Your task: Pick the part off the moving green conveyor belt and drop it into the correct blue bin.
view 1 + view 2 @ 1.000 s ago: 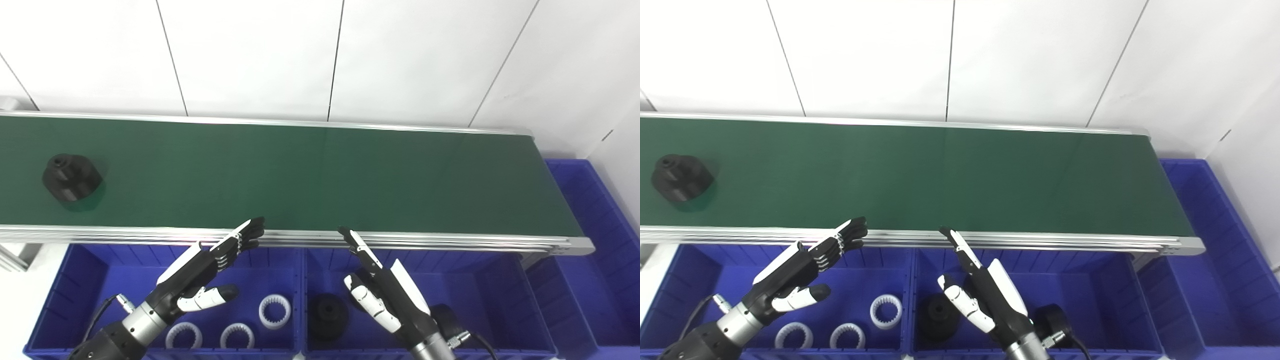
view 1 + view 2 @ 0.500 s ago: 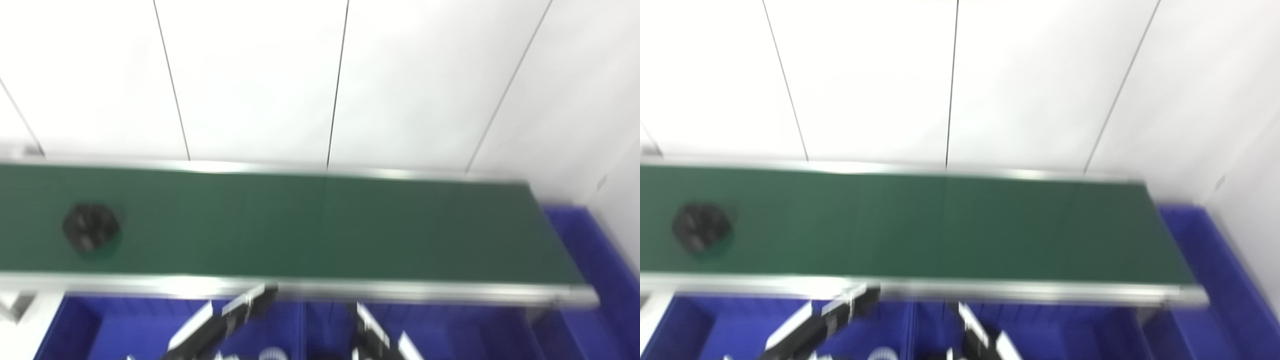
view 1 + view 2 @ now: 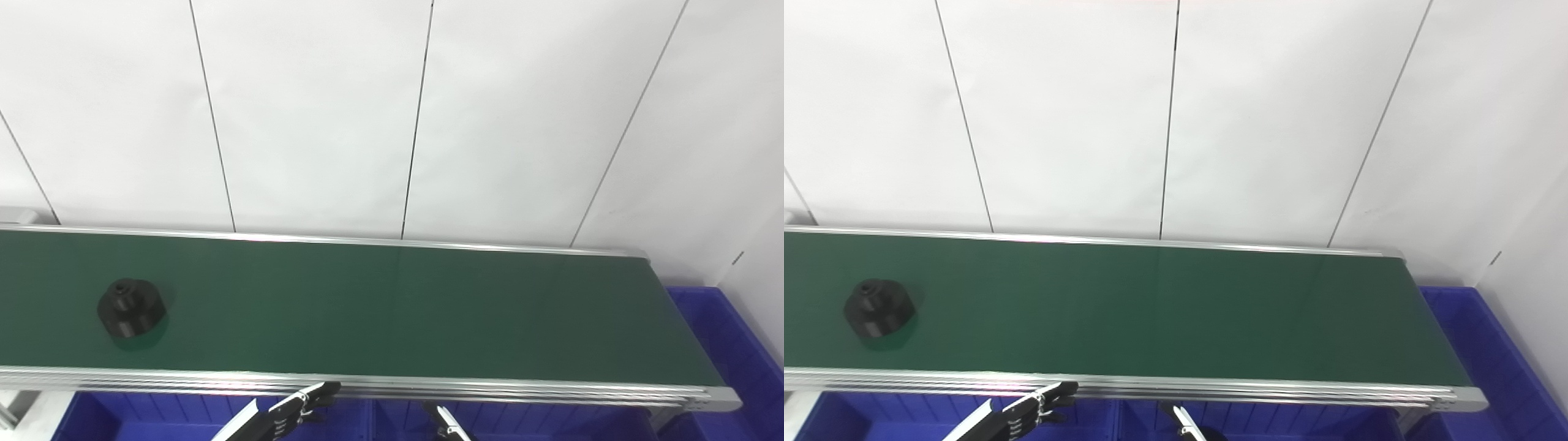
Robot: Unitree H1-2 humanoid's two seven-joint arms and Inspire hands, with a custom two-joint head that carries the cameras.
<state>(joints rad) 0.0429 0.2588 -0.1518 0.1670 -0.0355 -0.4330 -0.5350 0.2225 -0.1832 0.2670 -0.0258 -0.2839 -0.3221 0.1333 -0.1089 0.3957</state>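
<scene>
A black round part with a raised hub (image 3: 131,299) lies on the left stretch of the green conveyor belt (image 3: 392,306), nearer its front rail. Only the tips of my hands show at the bottom edge, below the belt's front rail. My left hand (image 3: 288,413) has its fingers stretched out toward the rail and holds nothing. Of my right hand (image 3: 446,424), one straight fingertip shows, also with nothing in it. Both hands are well to the right of the part and lower than the belt. The rest of both hands and arms is cut off.
Blue bins sit below the front rail; only their far walls (image 3: 153,413) show. Another blue bin (image 3: 732,343) stands past the belt's right end. A white panelled wall (image 3: 392,122) rises behind the belt. The silver front rail (image 3: 490,387) runs between hands and belt.
The camera has tilted up, so the belt sits lower in the picture and the bins and hands are mostly cut off. The black part has travelled a little rightward along the belt.
</scene>
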